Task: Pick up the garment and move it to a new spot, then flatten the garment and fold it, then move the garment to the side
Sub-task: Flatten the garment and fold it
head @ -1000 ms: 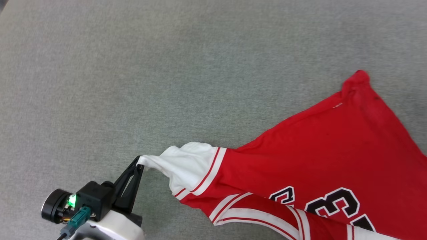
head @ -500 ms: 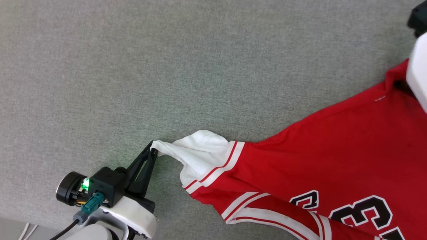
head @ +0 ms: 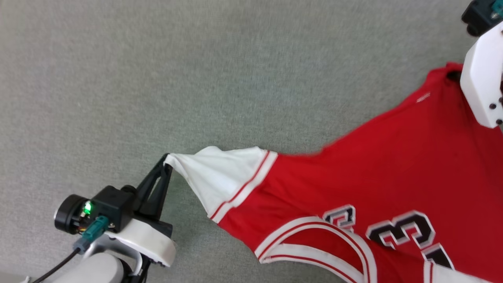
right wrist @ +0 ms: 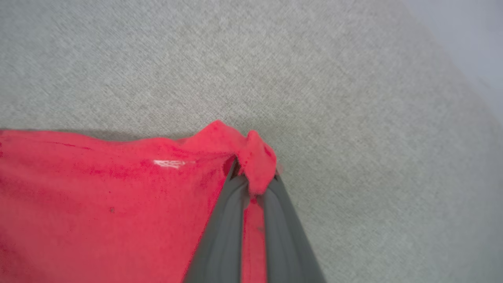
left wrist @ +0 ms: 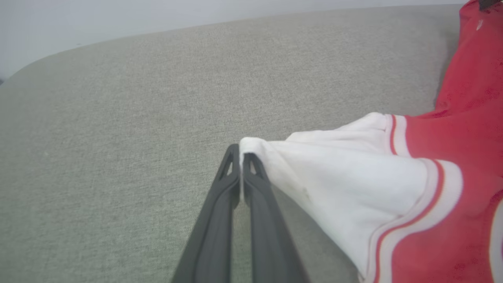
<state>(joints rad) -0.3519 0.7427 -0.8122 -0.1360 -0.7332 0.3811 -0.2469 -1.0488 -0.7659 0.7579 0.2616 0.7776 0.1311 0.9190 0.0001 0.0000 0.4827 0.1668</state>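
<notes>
The garment (head: 385,165), a red jersey T-shirt with white sleeves and a black-and-white number print, stretches across the grey surface from lower centre to upper right. My left gripper (head: 167,159) is shut on the tip of its white sleeve (left wrist: 334,177), the two dark fingers pressed together on the cloth (left wrist: 241,151). My right gripper (right wrist: 251,177) is shut on a bunched red corner of the garment (right wrist: 118,196). In the head view the right arm's white shell (head: 481,78) covers that corner at the upper right.
A grey fabric-covered surface (head: 157,78) lies under everything, with open room to the left and top. Its rounded far edge meets a pale wall (left wrist: 118,19) in the left wrist view. A cable (head: 59,267) trails from my left wrist.
The garment has been pulled tauter, and the sleeve now spreads flatter. The right arm's white shell has come further into the head view at upper right. The head camera has shifted too.
</notes>
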